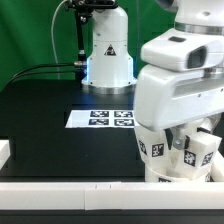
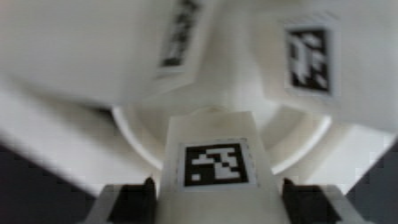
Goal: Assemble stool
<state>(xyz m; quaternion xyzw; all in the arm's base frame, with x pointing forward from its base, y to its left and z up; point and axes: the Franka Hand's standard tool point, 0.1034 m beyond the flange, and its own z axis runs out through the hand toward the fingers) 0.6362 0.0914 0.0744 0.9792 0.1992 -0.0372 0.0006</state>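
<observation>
In the wrist view my gripper [image 2: 215, 205] is shut on a white stool leg [image 2: 215, 140] bearing a square tag. Its dark fingers [image 2: 128, 203] press both sides of the leg. The leg stands on the round white seat disc [image 2: 134, 128]. Two other tagged legs [image 2: 308, 55] rise beyond it on the same disc. In the exterior view the gripper [image 1: 180, 150] is low at the exterior view's right, down on the white tagged stool parts [image 1: 192, 157] near the table's front edge. The legs and the front rail hide most of the seat there.
The marker board [image 1: 110, 118] lies flat on the black table in the middle. The robot base [image 1: 108, 55] stands behind it. A white rail [image 1: 60, 190] runs along the front edge, with a white block [image 1: 4, 150] at the exterior view's left.
</observation>
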